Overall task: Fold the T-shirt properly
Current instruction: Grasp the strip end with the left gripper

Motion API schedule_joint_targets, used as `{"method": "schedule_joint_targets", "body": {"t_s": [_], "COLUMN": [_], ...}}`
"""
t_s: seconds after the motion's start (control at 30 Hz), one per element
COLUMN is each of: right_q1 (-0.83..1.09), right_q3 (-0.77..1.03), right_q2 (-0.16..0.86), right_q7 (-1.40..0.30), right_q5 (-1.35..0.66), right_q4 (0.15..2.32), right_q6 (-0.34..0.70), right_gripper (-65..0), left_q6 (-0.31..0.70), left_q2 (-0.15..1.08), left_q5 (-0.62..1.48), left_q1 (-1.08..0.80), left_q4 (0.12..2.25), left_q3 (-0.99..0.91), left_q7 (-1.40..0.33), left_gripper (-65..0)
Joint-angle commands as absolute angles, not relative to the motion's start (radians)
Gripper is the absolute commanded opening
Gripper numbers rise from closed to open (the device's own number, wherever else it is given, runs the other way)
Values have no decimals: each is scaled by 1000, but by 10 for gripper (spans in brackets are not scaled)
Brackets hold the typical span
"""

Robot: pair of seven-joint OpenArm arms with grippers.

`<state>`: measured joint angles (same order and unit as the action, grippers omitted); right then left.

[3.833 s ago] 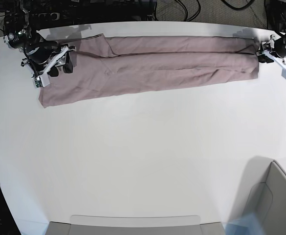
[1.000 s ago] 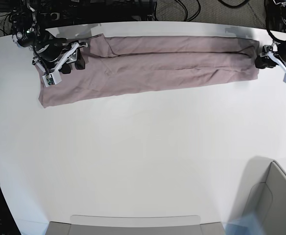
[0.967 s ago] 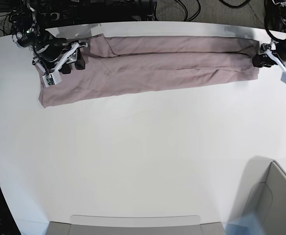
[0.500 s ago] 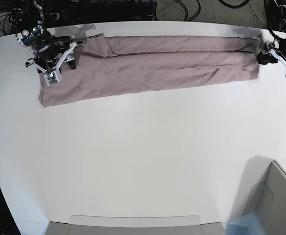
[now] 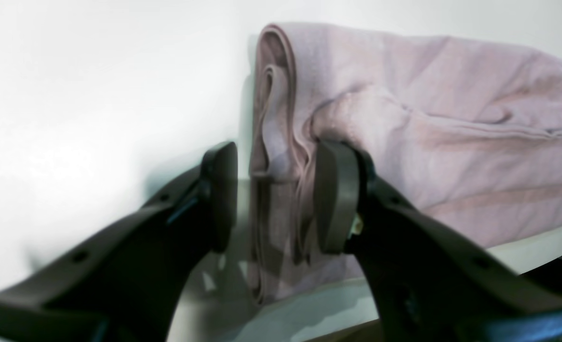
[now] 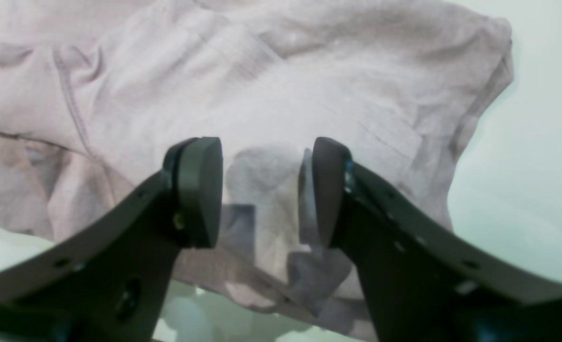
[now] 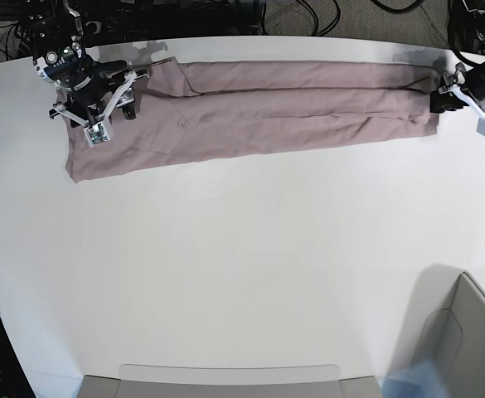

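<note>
1. The T-shirt (image 7: 259,104) lies on the white table (image 7: 250,274), along the far edge of it, as one long and narrow band of dusty mauve-pink cloth.
2. The band is made of several layers; a long fold line runs along the middle of it, and the cloth has many small wrinkles.
3. No print shows on the cloth. In my right wrist view I see a seam and a soft, a little crumpled surface of the T-shirt (image 6: 271,90).
4. My left gripper (image 5: 274,194) is at one end of the T-shirt (image 5: 404,133). There the folded layers stand on edge and show as a stack of thin curved lines.
5. The jaws of my left gripper are part-way apart, and the stacked edge of the T-shirt sits between them. One finger (image 5: 333,194) touches the cloth; the other finger stands just beside it, with a small gap.
6. My right gripper (image 6: 266,190) is over the other end of the T-shirt, with its shadow on the cloth.
7. Its jaws are apart and nothing is between them.
</note>
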<state>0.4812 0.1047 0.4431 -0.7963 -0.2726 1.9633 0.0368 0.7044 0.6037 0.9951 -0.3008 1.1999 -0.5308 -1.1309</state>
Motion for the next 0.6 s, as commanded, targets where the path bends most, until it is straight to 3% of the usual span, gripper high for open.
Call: {"method": "schedule_joint_targets", "body": {"t_s": [0.0,0.23,0.33,0.5,0.57], "right_q1": [473,470,470,470,470], "right_q3": [113,113,113,113,113], "right_q2": [456,455,455,456,456], "right_q7": [-777,-777,-777,-777,-777], "right_q5": [-274,-274,-271,-269,-269], "right_q4": [1980,1982,1982,1983,1983], "right_q6": [36,36,36,36,36], "right_gripper": [-346,-346,-346,-346,-346], "left_q6": [698,698,698,698,698], "left_q2": [615,591,581,581,581], "left_q5": [969,969,969,964,960], "left_q1": [-305,-305,-305,-286,-272], "left_q4": [1201,1207,1207,1202,1201], "left_q3": [-526,-427,-429,-430,-430], "left_q7": [-1153,-1142,-1142,-1142,-1142], "left_gripper": [-383,-401,-465,-650,-650]}}
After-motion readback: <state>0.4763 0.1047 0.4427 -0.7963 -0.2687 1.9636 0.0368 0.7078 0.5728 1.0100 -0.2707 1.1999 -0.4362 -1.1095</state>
